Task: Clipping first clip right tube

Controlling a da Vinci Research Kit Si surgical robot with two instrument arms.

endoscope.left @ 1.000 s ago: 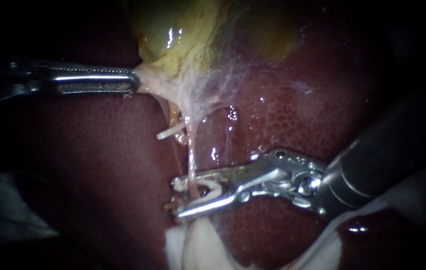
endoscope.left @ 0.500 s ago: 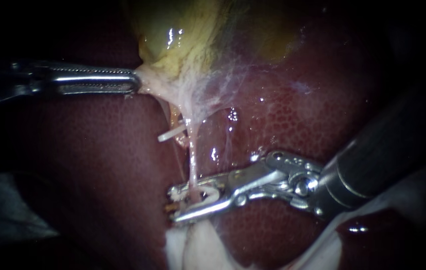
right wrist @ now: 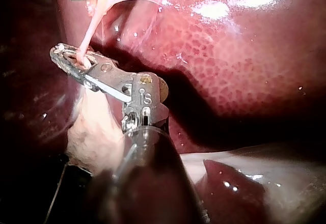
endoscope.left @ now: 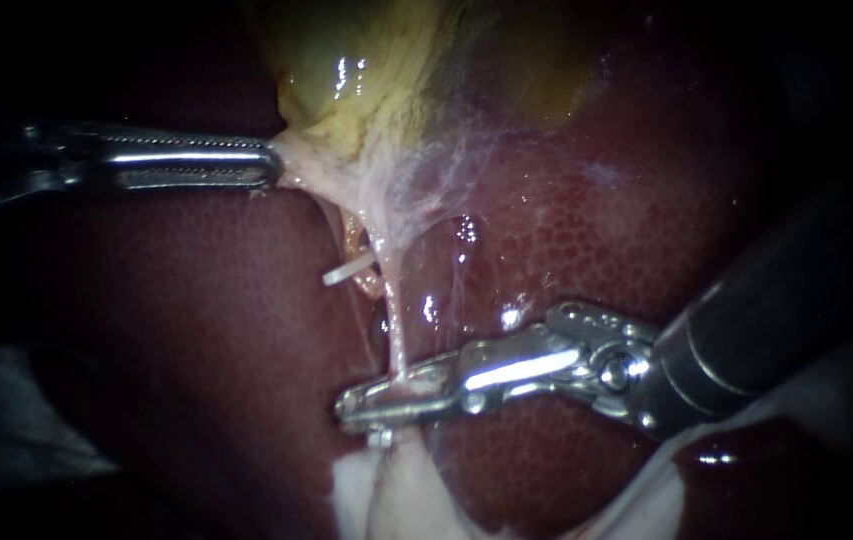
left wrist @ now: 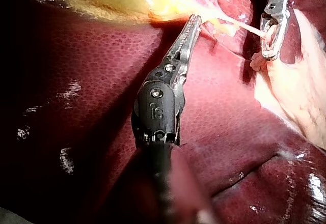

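A thin pale tube [endoscope.left: 393,320] runs from the yellow gallbladder [endoscope.left: 346,70] down over the dark red liver [endoscope.left: 596,230]. My right instrument [endoscope.left: 366,405] comes in from the right, and its jaws are shut across this tube near its lower end, with a white clip barely showing between them. The right wrist view shows the tube [right wrist: 89,35] entering the closed jaws of the right instrument [right wrist: 63,56]. My left instrument [endoscope.left: 268,165] has its jaws shut on the pale tissue at the gallbladder's lower end and holds it taut to the left. The left wrist view shows the left instrument [left wrist: 195,20] and the right instrument [left wrist: 270,51].
A short white stub [endoscope.left: 346,270] sticks out left of the tube beside an orange strand [endoscope.left: 354,240]. Thin webby membrane [endoscope.left: 446,170] spreads under the gallbladder. Pale whitish tissue [endoscope.left: 376,500] lies just below the right jaws.
The right jaws, which stood open around the tube with a white clip between them, have closed down on the tube. The left instrument has held still.
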